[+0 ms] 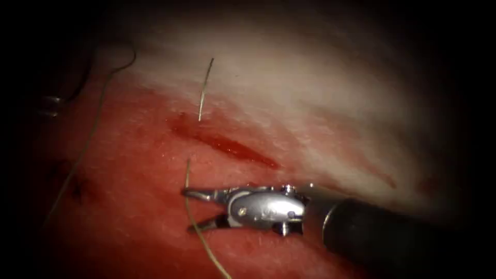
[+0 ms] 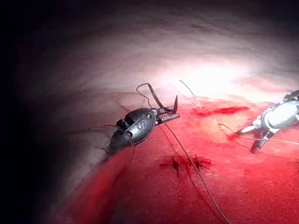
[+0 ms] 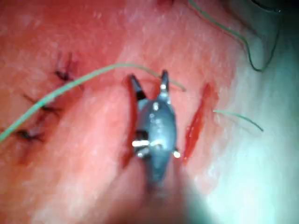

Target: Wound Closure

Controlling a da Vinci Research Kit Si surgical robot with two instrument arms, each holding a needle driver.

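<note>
The right tool [image 1: 192, 209] lies low over the tissue [image 1: 129, 217] below the cut [image 1: 227, 145], jaws spread astride the thread [image 1: 192, 219], holding nothing, while the left tool [image 2: 169, 114] grips the needle [image 2: 175, 103] toward its point, clear of the tissue.

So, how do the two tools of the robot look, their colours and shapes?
The right tool has shiny silver metal jaws, a rounded silver wrist with small screws and a dark, matte shaft. The left tool, seen from its wrist camera, has a dark, glossy, bulb-shaped wrist with a pale marking and thin dark jaws.
</note>
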